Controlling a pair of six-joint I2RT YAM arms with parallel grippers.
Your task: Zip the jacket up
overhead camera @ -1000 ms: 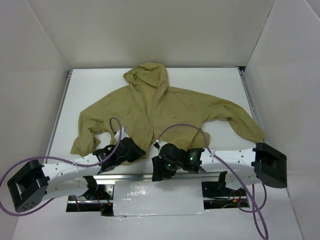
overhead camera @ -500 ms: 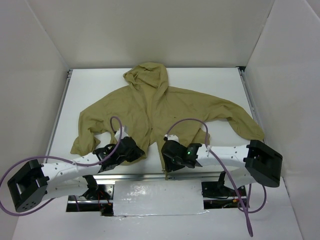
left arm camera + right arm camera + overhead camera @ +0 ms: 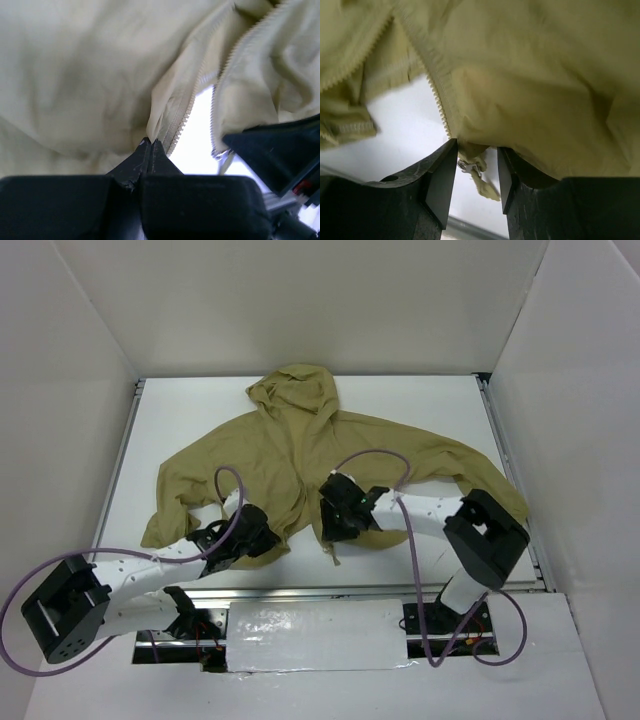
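The olive-tan jacket lies flat on the white table, hood toward the back, sleeves spread, front zipper open at the bottom. My left gripper is at the lower hem left of the zipper. In the left wrist view it is shut on the jacket's edge beside the left row of zipper teeth. My right gripper is over the hem right of the zipper. In the right wrist view it is open, with the metal zipper slider and its fabric pull between the fingers, untouched.
White walls stand on the left, back and right of the table. A metal rail runs along the near edge. Purple cables loop over both arms. The right arm's elbow lies over the jacket's right sleeve end.
My right arm has swung forward from the near edge onto the jacket's lower hem, its gripper now around the slider. My left gripper has edged slightly forward, still shut on the hem.
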